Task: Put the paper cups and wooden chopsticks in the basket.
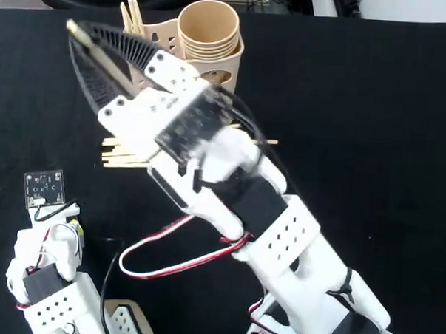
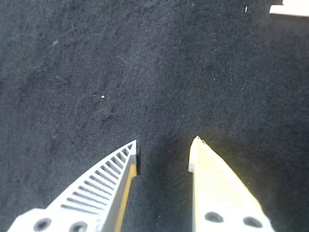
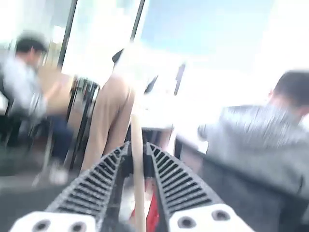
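My right gripper (image 1: 75,31) is raised above the table at the back left, just left of the basket (image 1: 162,35), and is shut on a wooden chopstick (image 1: 102,55). Between its ribbed fingers (image 3: 164,174) the chopstick (image 3: 137,135) runs lengthwise and sticks out past the tips. The beige basket holds a stack of paper cups (image 1: 208,26) and a few upright chopsticks (image 1: 131,16). More chopsticks (image 1: 123,159) lie on the black cloth, partly hidden under the right arm. My left gripper (image 2: 164,142) is open over bare black cloth, with nothing between its fingers.
The left arm (image 1: 44,270) sits folded at the front left corner, with a small circuit board (image 1: 44,187) on top. A red and white cable (image 1: 174,257) loops off the right arm. A pale strip (image 2: 289,9) lies at the edge of the left wrist view.
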